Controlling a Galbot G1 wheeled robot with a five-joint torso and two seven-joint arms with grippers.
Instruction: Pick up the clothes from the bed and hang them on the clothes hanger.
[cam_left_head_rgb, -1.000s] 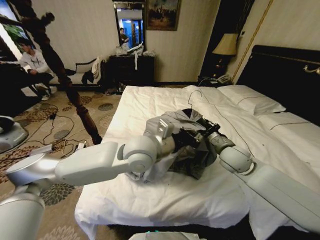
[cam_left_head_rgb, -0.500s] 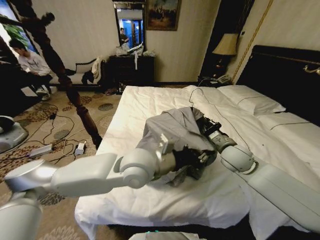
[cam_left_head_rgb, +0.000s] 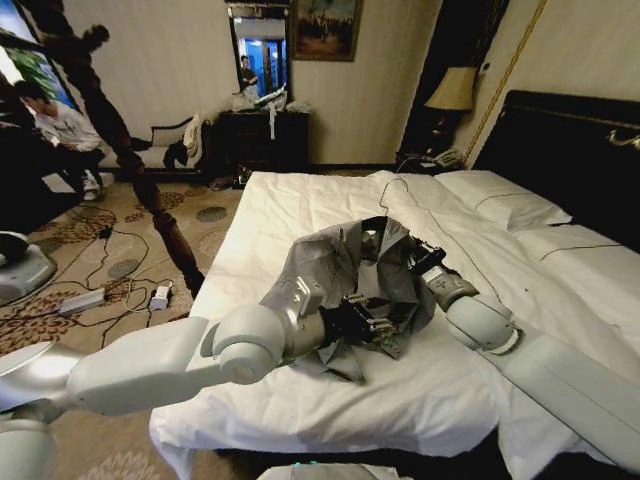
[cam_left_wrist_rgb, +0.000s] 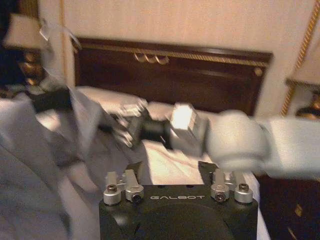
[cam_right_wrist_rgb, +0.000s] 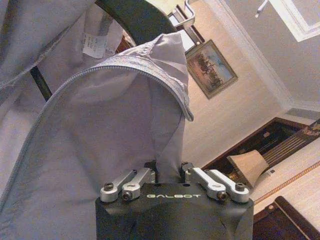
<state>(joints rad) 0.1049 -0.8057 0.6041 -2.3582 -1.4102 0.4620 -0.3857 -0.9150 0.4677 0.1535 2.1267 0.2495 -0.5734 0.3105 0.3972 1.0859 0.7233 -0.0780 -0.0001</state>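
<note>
A light grey shirt (cam_left_head_rgb: 345, 265) is now lifted in a bunched peak above the middle of the white bed (cam_left_head_rgb: 300, 215), about as high as a moment ago, so the pick-up looks underway. The right gripper (cam_right_wrist_rgb: 169, 172) is closed on a fold of the shirt below its collar. The left gripper (cam_left_head_rgb: 372, 318) has drawn back slightly; its jaws look parted and empty. Open duvet surrounds the shirt, and the bed's near edge lies below the arms.
</note>
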